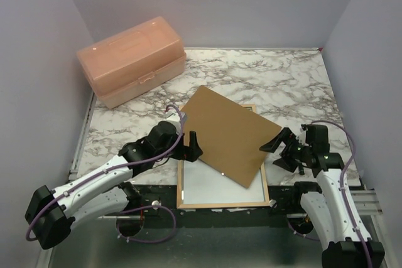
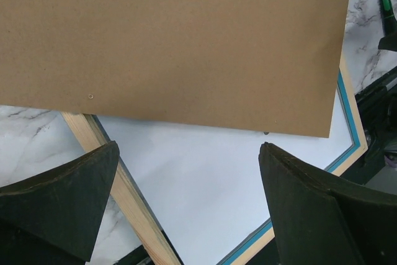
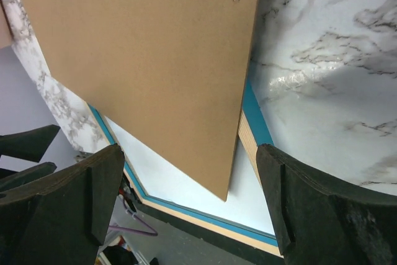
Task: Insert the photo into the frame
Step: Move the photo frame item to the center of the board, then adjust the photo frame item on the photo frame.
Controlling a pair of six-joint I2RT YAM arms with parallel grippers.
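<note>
The frame [image 1: 221, 205] lies flat at the table's near edge, light wood face up, with blue showing along its rails [image 3: 254, 116]. The photo [image 1: 213, 189] lies inside it, white back up. A brown backing board [image 1: 229, 133] rests askew over the frame's far part and covers most of the photo. My left gripper [image 1: 195, 145] is open and empty by the frame's left rail [image 2: 130, 197], over the photo [image 2: 211, 184]. My right gripper [image 1: 281, 150] is open and empty at the board's right corner, just above the board's edge [image 3: 155, 60].
A pink translucent toolbox [image 1: 132, 61] stands at the back left. Grey walls close the left, back and right sides. The marble table [image 1: 276, 80] ends at the near edge, short of the frame's bottom rail.
</note>
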